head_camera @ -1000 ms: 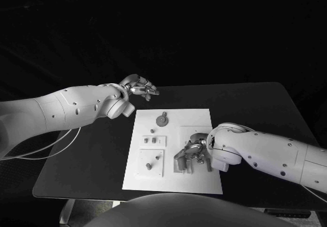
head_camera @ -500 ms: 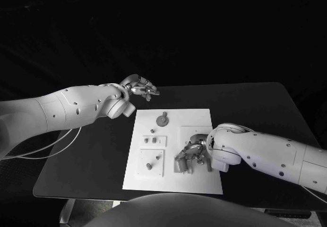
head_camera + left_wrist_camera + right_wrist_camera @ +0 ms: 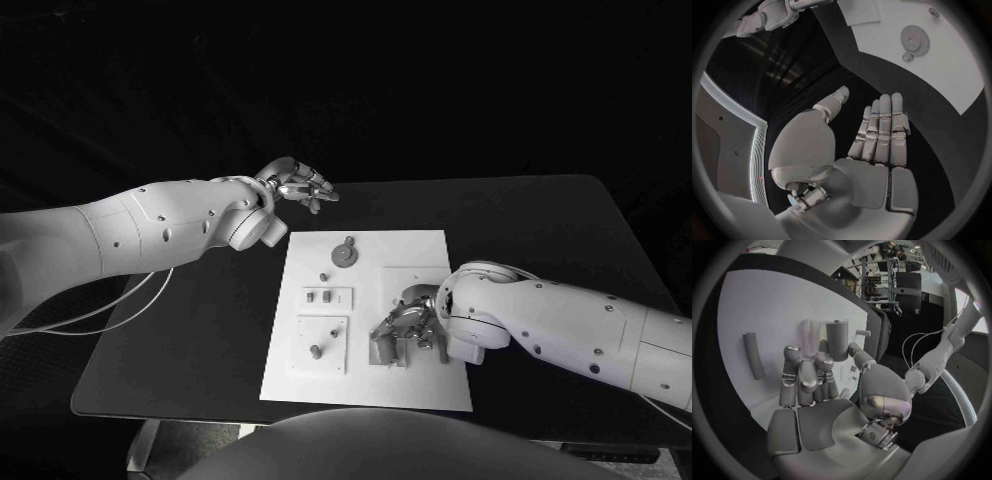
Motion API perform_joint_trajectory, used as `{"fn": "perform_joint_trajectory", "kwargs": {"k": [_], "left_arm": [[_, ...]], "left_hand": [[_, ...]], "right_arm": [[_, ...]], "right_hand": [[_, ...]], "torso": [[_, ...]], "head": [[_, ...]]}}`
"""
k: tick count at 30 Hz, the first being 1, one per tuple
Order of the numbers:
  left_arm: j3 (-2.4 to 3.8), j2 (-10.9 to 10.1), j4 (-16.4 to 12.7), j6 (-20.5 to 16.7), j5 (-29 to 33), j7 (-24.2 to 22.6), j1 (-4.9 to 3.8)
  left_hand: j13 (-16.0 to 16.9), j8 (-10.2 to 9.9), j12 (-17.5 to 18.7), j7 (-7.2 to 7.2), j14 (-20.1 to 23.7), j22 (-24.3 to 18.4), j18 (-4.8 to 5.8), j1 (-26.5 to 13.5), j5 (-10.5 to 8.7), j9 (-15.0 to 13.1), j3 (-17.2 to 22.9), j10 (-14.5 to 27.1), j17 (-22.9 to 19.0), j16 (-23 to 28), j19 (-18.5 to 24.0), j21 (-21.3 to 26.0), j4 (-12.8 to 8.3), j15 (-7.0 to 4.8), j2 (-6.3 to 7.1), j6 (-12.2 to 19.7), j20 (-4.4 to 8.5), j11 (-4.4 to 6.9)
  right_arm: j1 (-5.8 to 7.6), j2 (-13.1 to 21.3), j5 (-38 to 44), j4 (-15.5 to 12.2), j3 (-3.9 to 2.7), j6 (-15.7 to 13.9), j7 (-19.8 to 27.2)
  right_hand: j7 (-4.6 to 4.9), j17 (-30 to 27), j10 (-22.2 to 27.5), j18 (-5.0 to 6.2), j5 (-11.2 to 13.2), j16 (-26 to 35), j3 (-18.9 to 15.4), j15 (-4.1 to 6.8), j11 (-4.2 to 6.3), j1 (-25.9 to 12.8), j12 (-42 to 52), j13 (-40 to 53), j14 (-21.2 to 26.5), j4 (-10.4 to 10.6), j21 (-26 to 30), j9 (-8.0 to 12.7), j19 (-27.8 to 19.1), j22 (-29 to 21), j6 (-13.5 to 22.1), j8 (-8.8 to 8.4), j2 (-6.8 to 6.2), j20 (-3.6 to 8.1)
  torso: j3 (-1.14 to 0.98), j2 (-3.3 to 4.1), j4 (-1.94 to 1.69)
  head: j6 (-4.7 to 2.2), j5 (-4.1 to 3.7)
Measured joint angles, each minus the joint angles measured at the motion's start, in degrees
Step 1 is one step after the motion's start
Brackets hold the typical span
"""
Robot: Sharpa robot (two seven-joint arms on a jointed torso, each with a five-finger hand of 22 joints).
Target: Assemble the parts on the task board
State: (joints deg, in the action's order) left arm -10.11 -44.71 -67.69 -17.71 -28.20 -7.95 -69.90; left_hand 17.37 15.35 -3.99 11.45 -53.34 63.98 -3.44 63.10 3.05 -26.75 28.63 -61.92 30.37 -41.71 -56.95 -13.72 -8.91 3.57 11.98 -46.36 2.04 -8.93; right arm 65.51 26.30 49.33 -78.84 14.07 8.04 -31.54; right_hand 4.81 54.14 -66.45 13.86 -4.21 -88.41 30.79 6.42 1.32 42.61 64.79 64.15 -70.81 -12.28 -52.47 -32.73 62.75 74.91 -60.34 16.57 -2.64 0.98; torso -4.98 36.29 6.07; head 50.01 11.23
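— Where is the right hand (image 3: 407, 327)?

— Low over the board (image 3: 433, 385), on its right half, fingers curled down. In the right wrist view a short grey peg (image 3: 837, 339) lies on its side at the fingertips, between thumb and fingers — it looks pinched, the other fingers bent in beside it.

— Anything else near it?

— A longer rod (image 3: 752, 362) lies flat on the board, apart from the fingers, off to the side of the palm.

— And the left hand (image 3: 296, 184)?

— Off the board, above the table (image 3: 188, 330) past the board's far left corner. The left wrist view shows its fingers (image 3: 882, 131) straight and pressed side by side, thumb apart, holding nothing.

— What lies closest to it?

— A gear (image 3: 343, 254) with a small tab, flat on the board's far end, well clear of that hand. Two small plates with pegs (image 3: 326, 296) sit on the board's left side, between the hands.
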Motion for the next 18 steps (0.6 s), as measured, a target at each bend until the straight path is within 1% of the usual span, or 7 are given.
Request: {"fn": "perform_joint_trajectory", "kwargs": {"k": [7,8,9,11,12,15,18], "left_arm": [[0.00,0.0,0.0,0.0,0.0,0.1,0.00],[0.00,0.0,0.0,0.0,0.0,0.1,0.00],[0.00,0.0,0.0,0.0,0.0,0.1,0.00],[0.00,0.0,0.0,0.0,0.0,0.1,0.00],[0.00,0.0,0.0,0.0,0.0,0.1,0.00],[0.00,0.0,0.1,0.0,0.0,0.2,0.00],[0.00,0.0,0.1,0.0,0.0,0.2,0.00]], "left_hand": [[0.0,0.0,0.0,0.00,0.0,0.0,0.00,0.0,0.00,0.0,0.0,0.0,0.0,0.0,0.0,0.0,0.0,0.00,0.00,0.0,0.00,0.00],[0.0,0.2,0.0,0.00,0.0,0.0,0.00,0.0,0.00,0.0,0.0,0.0,0.0,0.0,0.0,0.0,0.4,0.00,0.00,0.0,0.00,0.01],[0.0,0.2,0.0,0.00,0.0,0.1,0.00,0.0,0.00,0.0,0.0,0.0,0.1,0.0,0.0,0.0,0.5,0.00,0.00,0.0,0.00,0.01],[0.0,0.2,0.0,0.00,0.0,0.1,0.00,0.0,0.00,0.0,0.0,0.0,0.1,0.0,0.0,0.0,0.5,0.00,0.00,0.0,0.00,0.01],[0.0,0.2,0.0,0.00,0.0,0.1,0.00,0.0,0.00,0.0,0.0,0.0,0.1,0.0,0.0,0.0,0.5,0.00,0.00,0.0,0.00,0.01],[0.0,0.2,0.0,0.00,0.0,0.1,0.00,0.0,0.00,0.0,0.0,0.0,0.1,0.0,0.0,0.0,0.5,0.00,0.00,0.0,-0.01,0.01],[0.0,0.2,0.0,0.00,0.0,0.1,0.00,0.0,0.00,0.0,0.0,0.0,0.1,0.0,0.0,0.0,0.5,0.00,0.00,0.0,-0.01,0.01]], "right_arm": [[-0.01,0.0,0.5,0.0,-0.02,0.1,0.1],[-0.01,0.0,0.5,-0.1,-0.02,0.1,0.1],[-0.01,0.0,0.6,-0.1,-0.02,0.1,0.1],[-0.04,0.0,0.8,-0.1,-0.02,0.1,0.1],[-0.04,0.0,0.8,-0.1,-0.01,0.1,0.1],[-0.06,0.0,1.0,0.0,-0.01,0.1,0.1],[-0.07,0.0,1.1,0.0,-0.01,0.1,0.1]], "right_hand": [[-0.01,0.0,0.0,0.00,0.0,0.0,0.0,-0.02,0.00,-0.1,0.0,0.0,0.0,0.0,0.0,0.0,0.0,0.0,0.0,0.05,-0.08,0.00],[-0.01,0.0,0.0,0.00,0.0,0.0,0.0,-0.02,0.00,-0.1,0.0,0.0,0.0,0.0,0.0,0.0,0.0,0.0,0.0,0.05,-0.09,0.00],[0.09,-0.3,0.0,0.00,-0.2,0.2,0.0,-0.04,-0.01,-0.8,0.0,0.0,0.2,0.9,0.2,0.0,-0.2,0.0,0.1,-0.05,-0.85,-0.21],[0.31,-1.0,0.6,0.12,-0.9,0.4,1.7,0.04,-0.07,-2.4,0.0,0.0,1.0,3.8,0.4,0.1,-0.4,0.0,0.3,-0.44,-2.66,-0.17],[0.31,-1.0,0.7,0.15,-0.9,0.4,1.8,0.05,-0.08,-2.4,0.0,0.0,1.1,4.0,0.4,0.1,-0.4,0.0,0.3,-0.44,-2.76,-0.16],[0.31,-1.2,0.7,0.29,-0.8,0.4,2.2,0.04,-0.08,-2.6,0.0,0.0,1.2,4.7,0.4,0.1,-0.6,0.0,0.3,-0.43,-4.03,-0.16],[0.31,-1.3,0.7,0.32,0.4,0.4,2.5,0.11,-0.08,-2.8,0.0,0.0,1.3,5.4,0.4,0.1,-0.6,0.0,0.3,-0.41,-4.74,-0.16]], "torso": [[-0.01,0.01,0.01],[-0.01,0.01,0.01],[-0.01,0.01,0.01],[-0.02,0.01,0.01],[-0.02,0.01,0.01],[-0.02,0.01,0.01],[-0.02,0.01,0.02]], "head": [[0.00,0.15],[0.00,0.16],[0.00,0.16],[0.00,0.16],[0.00,0.16],[0.00,0.17],[0.00,0.17]]}}
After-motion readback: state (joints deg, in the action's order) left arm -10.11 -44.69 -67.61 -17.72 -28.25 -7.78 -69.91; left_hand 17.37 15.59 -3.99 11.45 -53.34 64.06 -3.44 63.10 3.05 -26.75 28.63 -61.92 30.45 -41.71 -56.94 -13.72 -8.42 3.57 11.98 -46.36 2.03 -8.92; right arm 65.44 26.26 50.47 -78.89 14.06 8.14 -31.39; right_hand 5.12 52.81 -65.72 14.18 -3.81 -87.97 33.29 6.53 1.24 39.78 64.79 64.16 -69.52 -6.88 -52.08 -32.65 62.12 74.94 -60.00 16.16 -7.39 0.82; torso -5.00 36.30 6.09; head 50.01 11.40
